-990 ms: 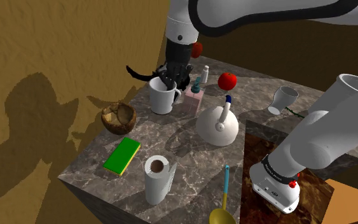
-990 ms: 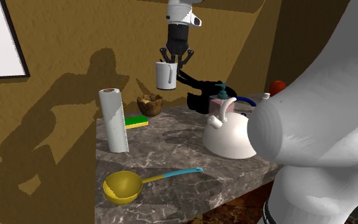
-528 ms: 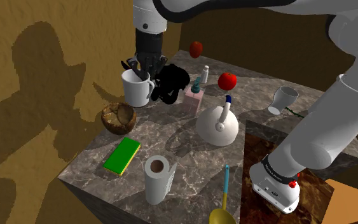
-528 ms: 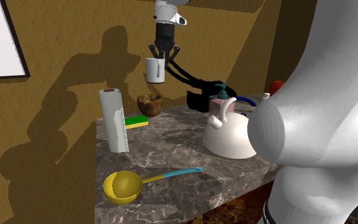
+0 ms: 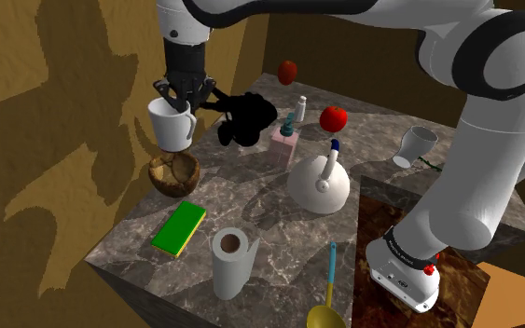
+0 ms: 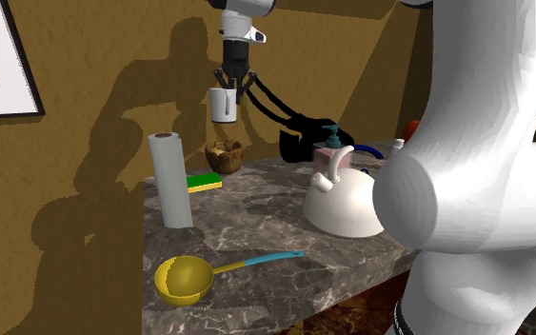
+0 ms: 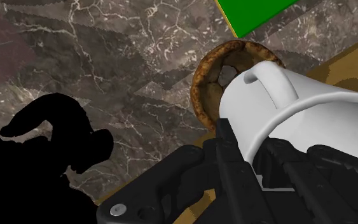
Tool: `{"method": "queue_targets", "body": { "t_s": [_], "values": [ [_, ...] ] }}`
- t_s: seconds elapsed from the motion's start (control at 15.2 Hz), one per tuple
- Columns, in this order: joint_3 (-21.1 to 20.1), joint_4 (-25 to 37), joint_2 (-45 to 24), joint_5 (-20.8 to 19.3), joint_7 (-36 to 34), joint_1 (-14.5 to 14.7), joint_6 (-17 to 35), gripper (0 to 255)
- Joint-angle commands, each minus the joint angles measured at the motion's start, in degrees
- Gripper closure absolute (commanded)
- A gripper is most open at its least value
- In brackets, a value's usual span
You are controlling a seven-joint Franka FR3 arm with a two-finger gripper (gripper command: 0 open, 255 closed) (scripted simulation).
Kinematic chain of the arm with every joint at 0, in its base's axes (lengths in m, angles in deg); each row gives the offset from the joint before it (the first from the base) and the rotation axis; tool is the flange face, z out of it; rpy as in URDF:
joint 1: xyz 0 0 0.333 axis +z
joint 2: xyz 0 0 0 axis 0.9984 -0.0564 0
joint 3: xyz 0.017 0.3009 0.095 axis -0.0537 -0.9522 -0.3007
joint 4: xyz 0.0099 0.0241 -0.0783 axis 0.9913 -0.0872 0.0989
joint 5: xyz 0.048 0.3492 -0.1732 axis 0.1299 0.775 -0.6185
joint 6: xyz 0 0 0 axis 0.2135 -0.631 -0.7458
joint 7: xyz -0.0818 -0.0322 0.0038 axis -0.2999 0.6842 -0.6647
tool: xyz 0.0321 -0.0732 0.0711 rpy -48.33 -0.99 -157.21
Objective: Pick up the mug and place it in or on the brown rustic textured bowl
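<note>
- The end effector (image 5: 183,94) hangs in the air above the shoulder view's left end of the bench (image 5: 279,233), fingers pointing down.
- It is pinching the white mug (image 5: 170,125) at the rim, one finger on each side of the wall; the exact contact spot is hard to make out, so take that loosely.
- The mug is off the bench, mouth up and roughly upright, carried directly over the brown bowl (image 5: 173,173).
- In the second exterior view the mug (image 6: 222,105) sits straight above the bowl (image 6: 224,156) with a clear gap between them.
- In the wrist view the mug's body (image 7: 298,108) covers part of the bowl (image 7: 210,75), whose rough brown rim shows beside it.
- A green sponge (image 5: 179,228) lies flat near the bowl.
- A paper towel roll (image 5: 230,263) stands upright near the bench's front edge.
- A white kettle (image 5: 319,183) sits mid-bench, with a pink soap dispenser (image 5: 286,144) behind it.
- A black shape (image 5: 244,119) sits beside the dispenser.
- A red fruit (image 5: 333,118) and a white cup (image 5: 415,145) are farther off, well apart from the mug.
- A yellow ladle (image 6: 185,279) with a blue handle lies at the near edge.
</note>
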Motion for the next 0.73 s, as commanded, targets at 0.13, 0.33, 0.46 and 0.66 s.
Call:
{"method": "queue_targets", "body": {
  "t_s": [0.13, 0.33, 0.46, 0.66],
  "values": [
    [0.11, -3.1, 0.03, -0.02, 0.08, -0.3, 3.09, 255],
    [0.19, -5.37, -0.02, -0.07, 0.11, -0.48, 5.38, 255],
    [0.26, -6.78, -0.12, -0.14, 0.11, -0.58, 6.88, 255],
    [0.37, -8.75, -0.39, -0.3, 0.09, -0.67, 9.07, 255]
  ]
}}
